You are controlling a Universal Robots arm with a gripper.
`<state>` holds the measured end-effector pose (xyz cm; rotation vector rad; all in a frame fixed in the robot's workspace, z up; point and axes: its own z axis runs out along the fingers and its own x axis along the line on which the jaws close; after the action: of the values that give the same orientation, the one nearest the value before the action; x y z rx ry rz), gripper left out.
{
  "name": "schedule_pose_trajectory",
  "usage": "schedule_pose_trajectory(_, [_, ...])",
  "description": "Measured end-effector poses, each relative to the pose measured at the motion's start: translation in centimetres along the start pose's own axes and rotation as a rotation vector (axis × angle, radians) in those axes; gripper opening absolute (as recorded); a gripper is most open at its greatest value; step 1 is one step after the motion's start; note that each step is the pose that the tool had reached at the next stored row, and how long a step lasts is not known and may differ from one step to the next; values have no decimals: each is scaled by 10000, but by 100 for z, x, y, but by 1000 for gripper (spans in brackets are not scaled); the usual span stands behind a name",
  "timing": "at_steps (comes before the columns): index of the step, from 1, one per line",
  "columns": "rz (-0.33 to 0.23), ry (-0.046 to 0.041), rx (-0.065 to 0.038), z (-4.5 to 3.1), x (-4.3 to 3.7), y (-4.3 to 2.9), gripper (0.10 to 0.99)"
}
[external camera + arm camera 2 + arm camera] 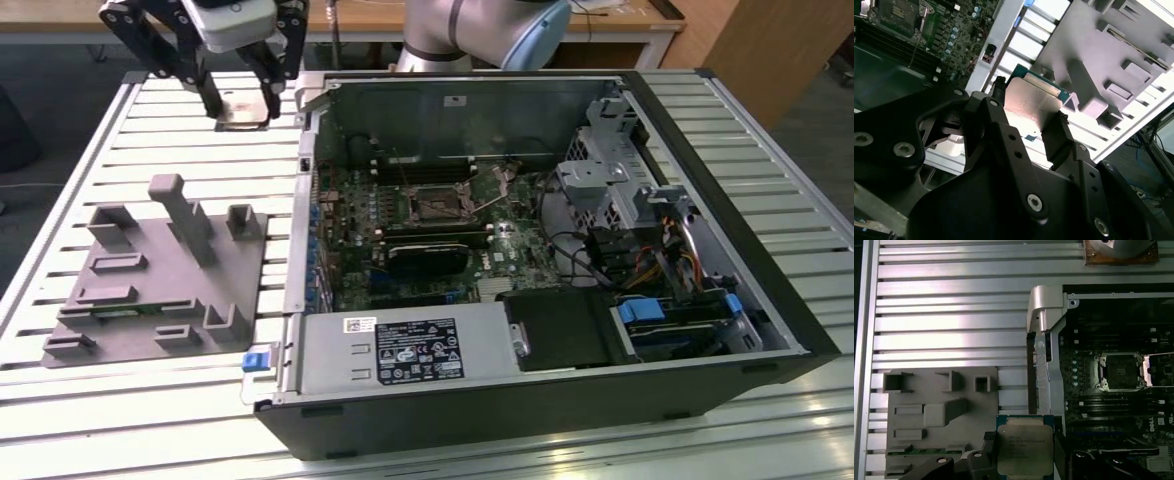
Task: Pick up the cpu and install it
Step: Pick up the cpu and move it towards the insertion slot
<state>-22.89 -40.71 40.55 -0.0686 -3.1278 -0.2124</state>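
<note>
Within the gripper [1023, 444], the cpu [1024, 452]

The cpu [1024, 449], a small flat square chip with a silver-grey metal top and green rim, is pinched level between the gripper's [243, 105] two fingers.

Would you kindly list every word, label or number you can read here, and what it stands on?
On the cpu: print too blurred to read.
On the power supply label: too small to read.
On the white sticker: too small.
On the motherboard: lettering blurred.
</note>
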Motion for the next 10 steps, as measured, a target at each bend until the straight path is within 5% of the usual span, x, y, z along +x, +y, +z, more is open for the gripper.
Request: schedule_pose_trajectory(10, [1,0,0,-1,-237,11,541])
